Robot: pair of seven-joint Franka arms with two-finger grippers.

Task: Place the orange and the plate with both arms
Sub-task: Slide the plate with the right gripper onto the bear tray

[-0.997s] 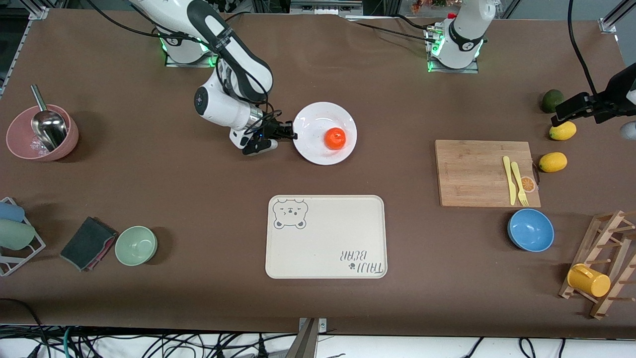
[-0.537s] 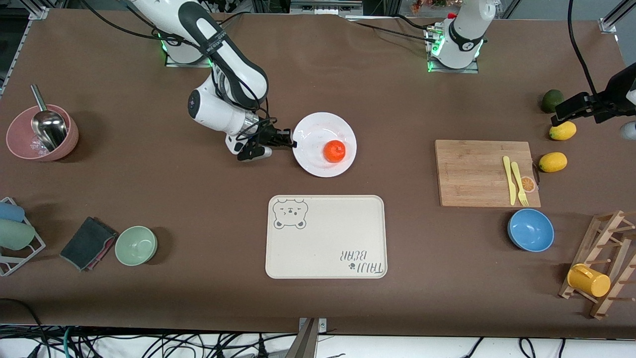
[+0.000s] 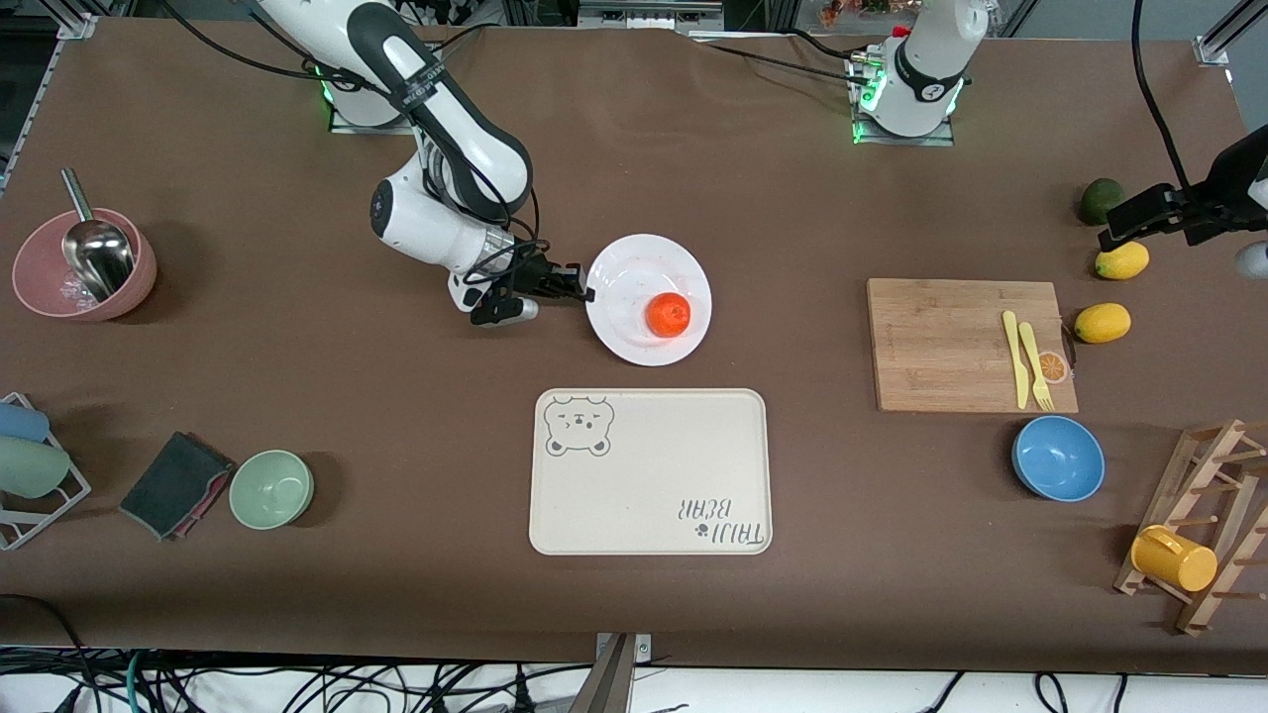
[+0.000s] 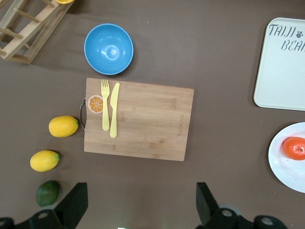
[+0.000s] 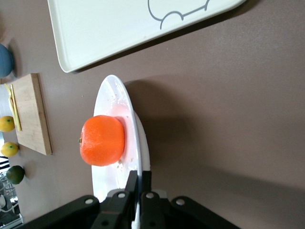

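Tray [image 3: 649, 470]: nearest you, bare, a strip of tabletop [image 3: 396, 396] between it and the plate.
Plate [image 3: 634, 337]: holds the orange [image 3: 668, 314]; right tool [image 3: 582, 290] clamps its rim.
Left tool [image 4: 138, 205]: fingers spread, holding nothing, over the tabletop beside the lemons [image 3: 1121, 260].

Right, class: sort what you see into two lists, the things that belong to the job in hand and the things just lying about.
Job in hand:
orange
plate
right gripper, shut on the plate's rim
left gripper, open, waiting
bear tray

Lying about:
cutting board
blue bowl
green bowl
lemons
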